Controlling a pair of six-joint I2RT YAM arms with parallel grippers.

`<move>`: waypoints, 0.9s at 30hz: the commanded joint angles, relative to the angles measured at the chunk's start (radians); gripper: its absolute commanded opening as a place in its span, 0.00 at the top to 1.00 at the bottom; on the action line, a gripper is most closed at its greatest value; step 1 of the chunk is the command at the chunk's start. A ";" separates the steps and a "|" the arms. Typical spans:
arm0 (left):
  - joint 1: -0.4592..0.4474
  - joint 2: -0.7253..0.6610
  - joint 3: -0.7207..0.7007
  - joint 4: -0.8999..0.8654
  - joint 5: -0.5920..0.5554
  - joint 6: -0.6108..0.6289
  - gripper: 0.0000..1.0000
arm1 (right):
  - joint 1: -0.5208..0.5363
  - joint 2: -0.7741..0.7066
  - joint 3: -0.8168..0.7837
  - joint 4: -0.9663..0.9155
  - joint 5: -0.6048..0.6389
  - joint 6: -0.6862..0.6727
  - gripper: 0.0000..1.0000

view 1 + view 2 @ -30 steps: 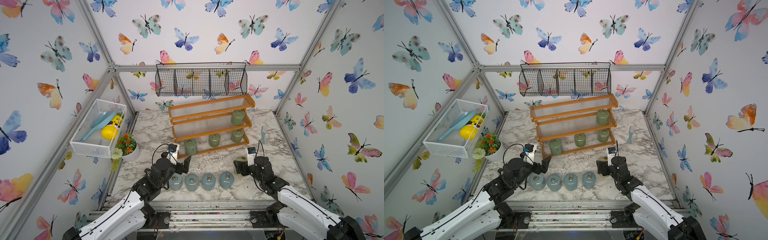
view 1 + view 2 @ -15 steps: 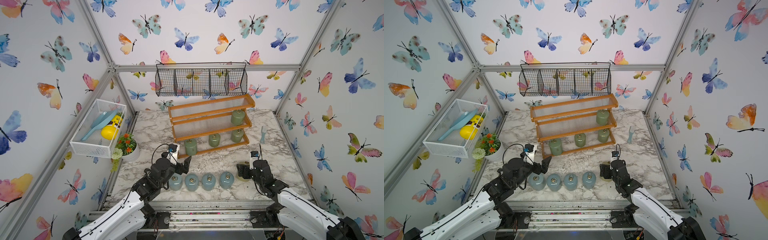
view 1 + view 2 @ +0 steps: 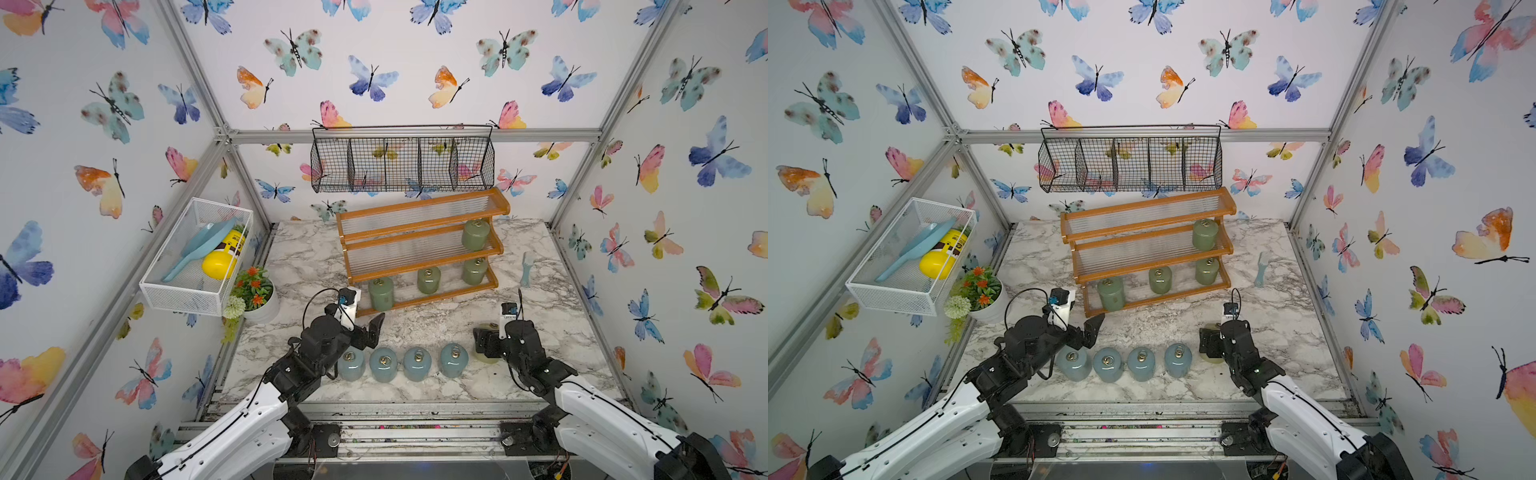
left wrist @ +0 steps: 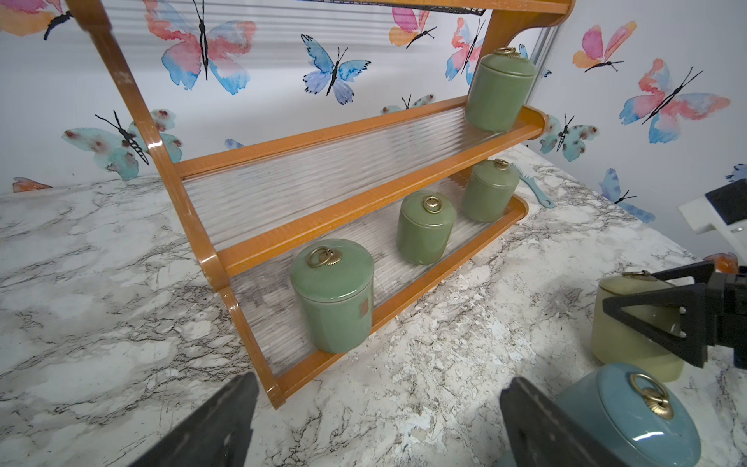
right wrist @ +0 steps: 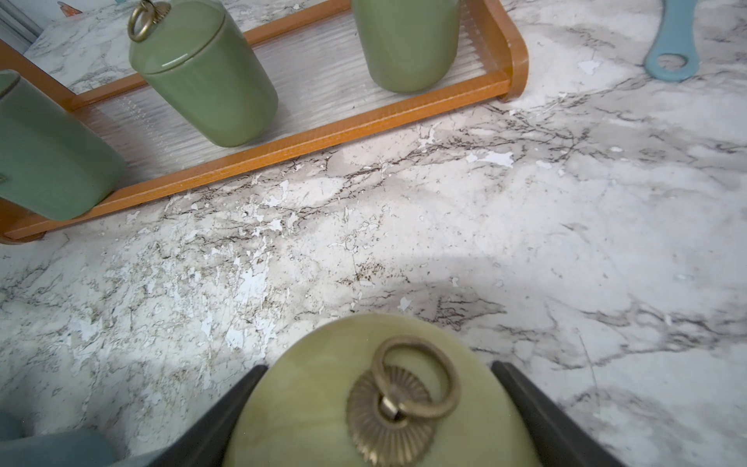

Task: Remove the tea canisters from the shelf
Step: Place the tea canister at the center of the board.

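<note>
**Shelf** (image 3: 436,296): three tiers. The top tier is bare and four canisters remain.
- Green canister (image 3: 475,234): middle tier, at the shelf end nearer my right arm.
- Green canisters, three (image 3: 380,293) (image 3: 428,279) (image 3: 473,270): lowest tier, spaced along it behind the front rail.

**Desk** (image 3: 540,332), in front of the shelf: five canisters are off the shelf.
- Blue-grey canisters, four (image 3: 351,363) (image 3: 383,364) (image 3: 417,363) (image 3: 454,359): upright in a row, well forward of the shelf.
- Pale yellow canister (image 5: 303,404): at the end of that row, forward of the shelf's right end.

**My right end effector** (image 5: 378,368): its fingers flank the pale yellow canister on both sides. I cannot tell whether they press it or stand just clear. The canister appears to sit on the desk.

**My left end effector** (image 4: 378,396): spread wide and holding nothing. It is raised in front of the shelf's left end, facing the nearest green canister.

**Step in hand, as I judge it:** setting down the pale yellow canister, so five are done and four are left.

**Next move calls for:** backing my right fingers off without tipping the jar. My left then reaches into the lowest tier, closes round the nearest green body below its lid, and lifts it over the front rail.
</note>
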 commanded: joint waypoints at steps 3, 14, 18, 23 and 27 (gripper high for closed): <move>0.006 -0.016 -0.017 0.030 0.000 0.009 0.02 | 0.014 -0.029 0.021 -0.025 0.004 0.024 0.12; 0.008 -0.026 -0.023 0.027 -0.006 0.000 0.02 | 0.024 -0.045 0.030 -0.062 -0.006 0.045 0.08; 0.009 -0.033 -0.027 0.024 -0.006 -0.002 0.02 | 0.027 -0.045 0.036 -0.077 -0.011 0.057 0.08; 0.008 -0.038 -0.031 0.022 -0.009 -0.008 0.01 | 0.035 -0.044 0.046 -0.106 -0.025 0.087 0.07; 0.008 -0.045 -0.043 0.022 -0.012 -0.019 0.01 | 0.037 -0.022 0.076 -0.148 -0.034 0.110 0.06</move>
